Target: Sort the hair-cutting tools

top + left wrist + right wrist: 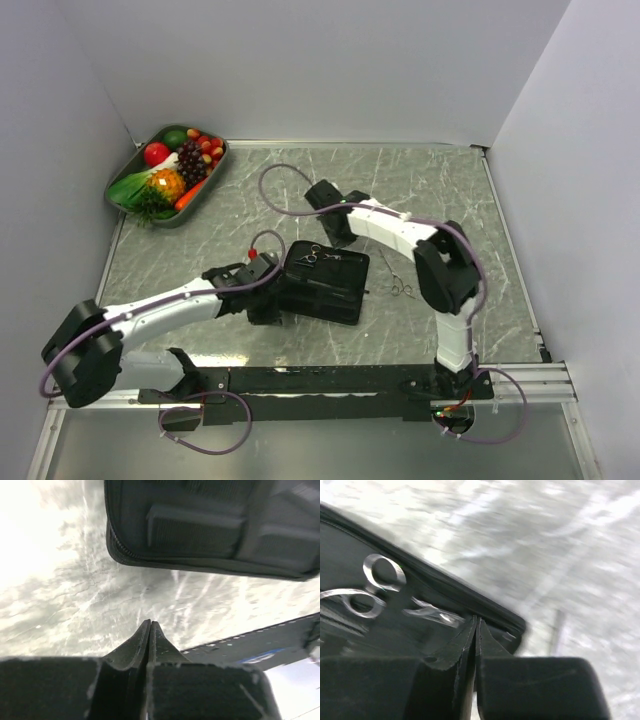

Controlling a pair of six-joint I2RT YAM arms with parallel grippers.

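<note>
We see the black pouch (325,290) lying flat at the middle of the marble table (450,190), with one pair of silver scissors (308,257) on its far left part. In the right wrist view these scissors (375,587) show their ring handles on the pouch (380,630), left of the fingertips. A second pair of scissors (398,280) lies on the bare table just right of the pouch, apart from it. The left gripper (268,305) sits low at the pouch's left edge. Its wrist view shows the left gripper (150,625) with both fingers pressed together and nothing between them. The tips are over bare marble, the pouch (210,525) is ahead of them with a gap, and the black base rail (260,645) is off to the right. The right arm bends in from the right, and the right gripper (335,235) points down at the pouch's far edge. In its blurred wrist view the right gripper (476,620) is also closed flat and empty, tips right at the pouch's rim. We cannot tell whether they touch it. A tray of fruit (208,188) sits in the far left corner, well apart from everything else.
</note>
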